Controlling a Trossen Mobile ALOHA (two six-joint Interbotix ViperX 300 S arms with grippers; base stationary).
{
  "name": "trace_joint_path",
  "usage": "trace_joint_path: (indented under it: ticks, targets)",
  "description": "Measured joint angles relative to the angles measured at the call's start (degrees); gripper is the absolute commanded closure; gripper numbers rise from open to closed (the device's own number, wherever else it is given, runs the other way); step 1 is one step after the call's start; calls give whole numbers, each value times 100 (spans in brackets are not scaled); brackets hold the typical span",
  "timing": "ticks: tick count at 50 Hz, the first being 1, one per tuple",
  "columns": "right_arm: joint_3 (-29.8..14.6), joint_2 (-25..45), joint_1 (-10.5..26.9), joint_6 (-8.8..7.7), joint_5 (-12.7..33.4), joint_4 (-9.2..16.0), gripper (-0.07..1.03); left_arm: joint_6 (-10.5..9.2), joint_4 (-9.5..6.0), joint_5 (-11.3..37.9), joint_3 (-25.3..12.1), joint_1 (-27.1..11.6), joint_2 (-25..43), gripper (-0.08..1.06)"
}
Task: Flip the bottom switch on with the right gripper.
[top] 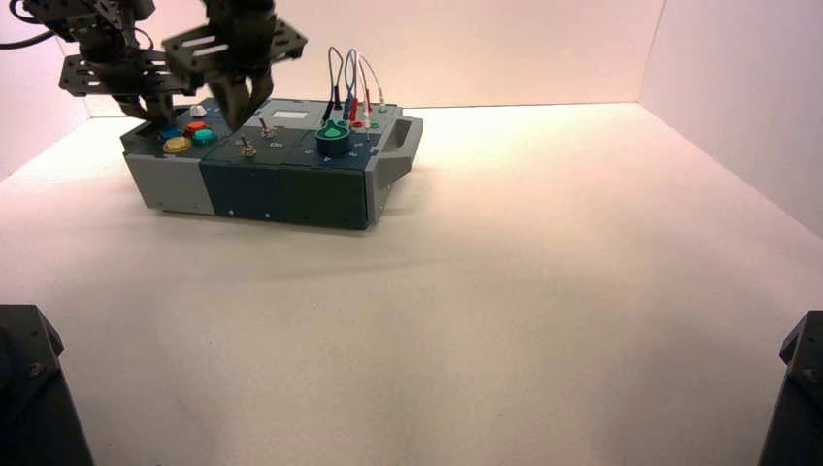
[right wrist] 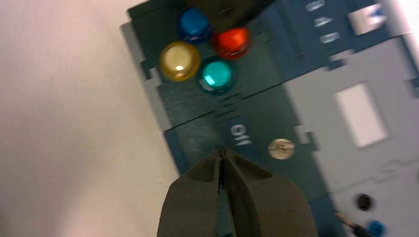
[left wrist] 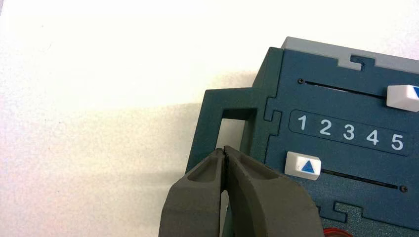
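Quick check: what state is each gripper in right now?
Left gripper: jaws closed, holding nothing, by the box's handle.
Right gripper: jaws closed, empty, over the box's switch section.

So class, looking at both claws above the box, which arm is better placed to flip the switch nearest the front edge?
Right. The right claw hangs shut just left of the two switches, while the left claw sits over the box's slider end, beyond the buttons.

Both grippers black, skeletal. Right gripper (top: 241,102): flat plates cut with long slots, two tapering dark fingers (right wrist: 197,202). Left gripper (top: 155,105): same build, slotted plates, a black cable (top: 24,41) looping off behind it. Finger pads matte grey-brown up close, each with a shallow hollow, possibly rubber. Black housings (top: 34,388) at lower corners, with screws.
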Motion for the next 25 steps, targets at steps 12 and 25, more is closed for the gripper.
trace_joint_path:
  ticks: [12,25]
  targets:
    - [44,-62,0,0,0,-26,98,0,0,0,0,0,9,100]
    - [44,-53,-9,0,0,0,98,0,0,0,0,9,9,100]
